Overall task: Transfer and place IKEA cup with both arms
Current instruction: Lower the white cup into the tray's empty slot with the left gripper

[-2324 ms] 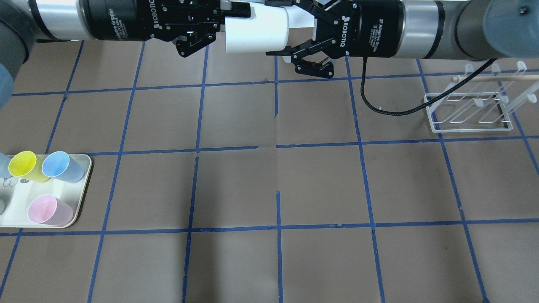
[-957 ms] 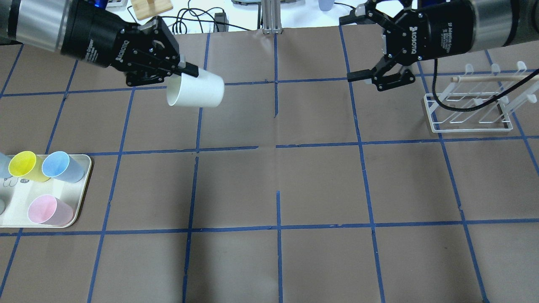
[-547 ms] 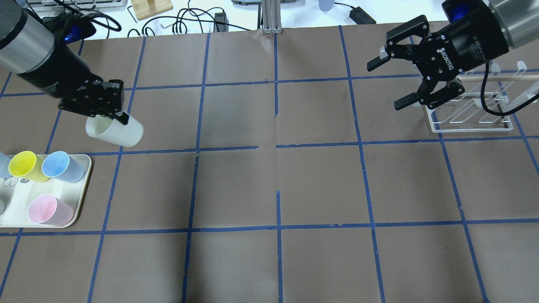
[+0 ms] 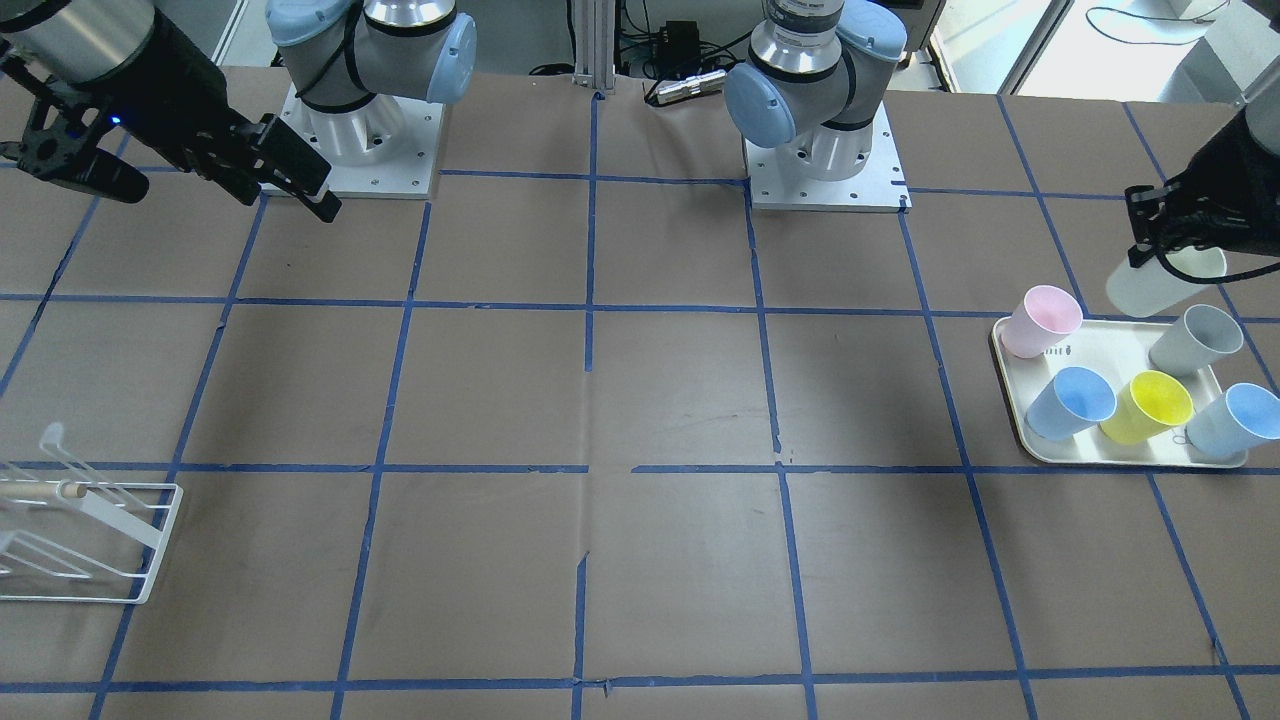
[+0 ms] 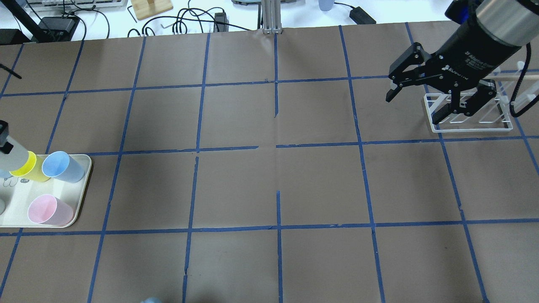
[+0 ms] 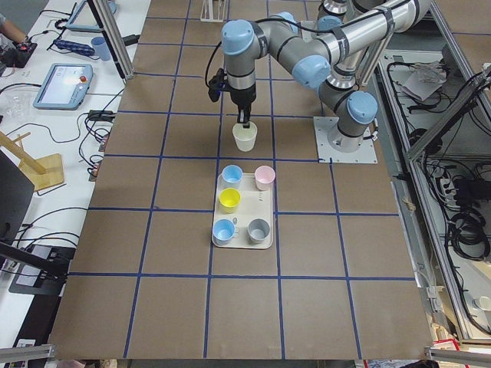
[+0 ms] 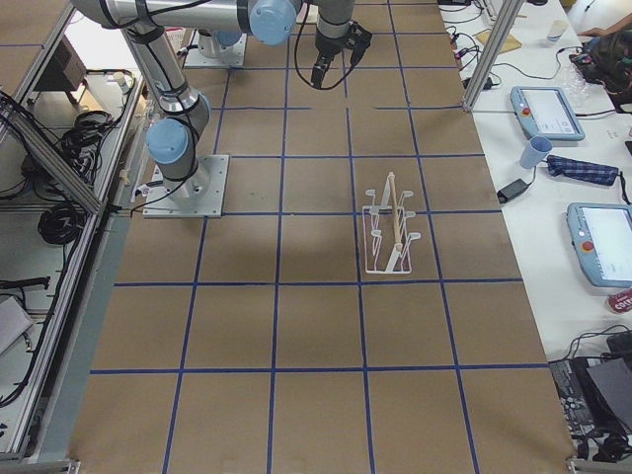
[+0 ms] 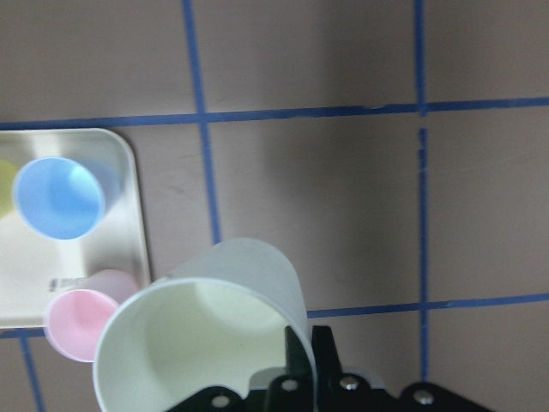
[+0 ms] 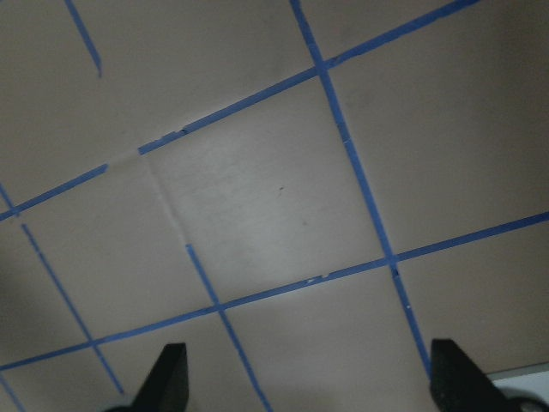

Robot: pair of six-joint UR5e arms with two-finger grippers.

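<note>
The tabletop (image 4: 680, 400) is showing flat brown, crossed by a grid of blue tape lines. The IKEA cup (image 4: 1165, 285) is reading off-white, faintly cream-green inside. On the cream tray (image 4: 1100, 345), a pink cup (image 4: 1040, 320), a grey cup (image 4: 1192, 340), a yellow cup (image 4: 1145, 408) and two light blue cups (image 4: 1068, 404) are standing out. The wire rack (image 4: 90, 545) is gleaming white. The left gripper (image 4: 1148, 250) and right gripper (image 5: 413, 108) are showing black.
</note>
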